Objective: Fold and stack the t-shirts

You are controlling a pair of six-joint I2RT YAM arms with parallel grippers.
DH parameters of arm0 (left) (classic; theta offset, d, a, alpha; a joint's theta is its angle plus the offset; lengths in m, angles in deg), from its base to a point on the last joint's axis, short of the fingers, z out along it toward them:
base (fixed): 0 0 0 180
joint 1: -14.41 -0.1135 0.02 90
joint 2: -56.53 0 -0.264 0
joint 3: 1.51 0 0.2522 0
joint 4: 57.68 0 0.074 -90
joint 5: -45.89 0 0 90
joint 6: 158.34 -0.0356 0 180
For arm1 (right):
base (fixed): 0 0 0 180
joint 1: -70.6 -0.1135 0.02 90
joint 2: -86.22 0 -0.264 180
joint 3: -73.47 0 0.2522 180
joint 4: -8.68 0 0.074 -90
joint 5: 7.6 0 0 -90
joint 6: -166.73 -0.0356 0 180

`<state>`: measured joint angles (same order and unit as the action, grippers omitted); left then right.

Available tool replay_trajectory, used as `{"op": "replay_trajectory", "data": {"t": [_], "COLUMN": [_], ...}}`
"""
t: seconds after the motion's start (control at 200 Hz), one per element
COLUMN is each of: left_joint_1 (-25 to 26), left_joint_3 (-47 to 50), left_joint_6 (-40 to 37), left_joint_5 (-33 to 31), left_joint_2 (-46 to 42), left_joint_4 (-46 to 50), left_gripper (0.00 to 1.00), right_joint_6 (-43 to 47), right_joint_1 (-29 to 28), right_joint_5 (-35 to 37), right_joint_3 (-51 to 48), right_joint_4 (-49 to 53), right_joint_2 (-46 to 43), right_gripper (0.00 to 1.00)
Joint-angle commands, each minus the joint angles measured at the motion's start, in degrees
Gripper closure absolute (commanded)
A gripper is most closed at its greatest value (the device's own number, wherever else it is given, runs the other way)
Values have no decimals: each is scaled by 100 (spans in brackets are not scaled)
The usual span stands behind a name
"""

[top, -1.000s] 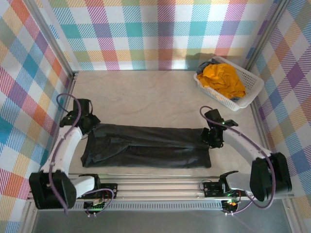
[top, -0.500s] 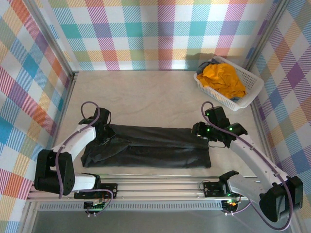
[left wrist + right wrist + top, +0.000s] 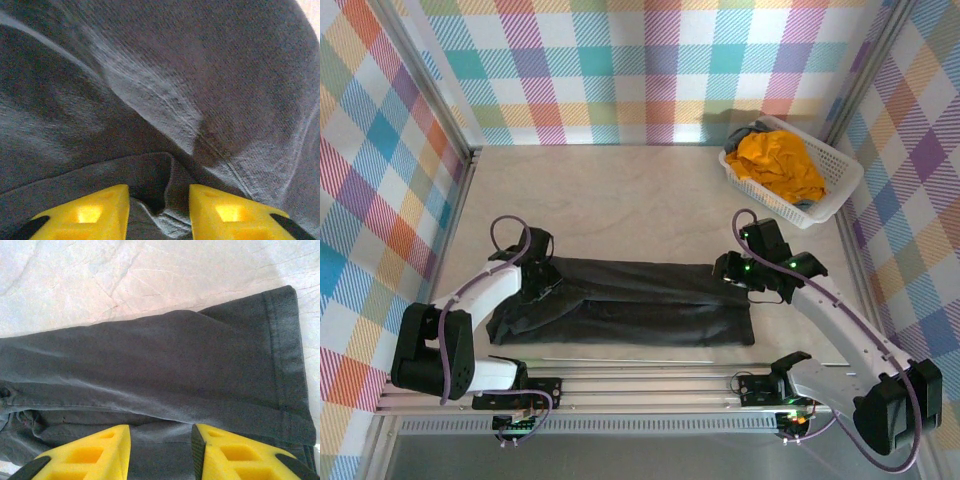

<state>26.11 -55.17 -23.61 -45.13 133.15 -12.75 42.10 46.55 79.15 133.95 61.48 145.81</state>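
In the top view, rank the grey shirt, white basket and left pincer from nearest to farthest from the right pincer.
1. The grey shirt: its right end lies directly under the right pincer.
2. The white basket: in the far right corner.
3. The left pincer: across the table, at the shirt's left end.

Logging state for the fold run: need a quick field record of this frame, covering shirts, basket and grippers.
grey t-shirt: folded into a long band across the near table
yellow t-shirt: heaped in the white basket, far right corner
left gripper: at the band's left end, jaws apart, a cloth fold between them; grip unclear
right gripper: over the band's right end, jaws apart
stack: not started
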Motion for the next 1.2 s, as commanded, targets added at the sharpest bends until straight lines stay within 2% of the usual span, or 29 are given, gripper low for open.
{"op": "replay_trajectory", "data": {"t": [0.0,0.22,0.38,0.7,0.995,1.195], "left_joint_1": [121,174,234,720,1622,1986], "left_joint_3": [139,40,108,419,718,1200], "left_joint_6": [173,184,260,1007,2121,2813], "left_joint_5": [66,-167,-64,884,640,681], "left_joint_2": [-173,-727,-1283,-2053,-2647,-3144], "left_joint_4": [-164,449,933,1345,1937,1695], "left_gripper": [70,93,100,100,100,100], "right_joint_6": [61,71,-15,-67,-164,-207], "right_joint_1": [-38,-38,-44,-39,-47,-47], "right_joint_5": [-269,-1200,-1389,-1377,-1372,-1372], "right_joint_3": [101,100,179,263,171,129], "right_joint_4": [-125,-545,-522,-477,-489,-524], "right_joint_2": [-7,-205,-325,-282,-290,-210], "right_gripper": [63,65,65,66,66,66]}}
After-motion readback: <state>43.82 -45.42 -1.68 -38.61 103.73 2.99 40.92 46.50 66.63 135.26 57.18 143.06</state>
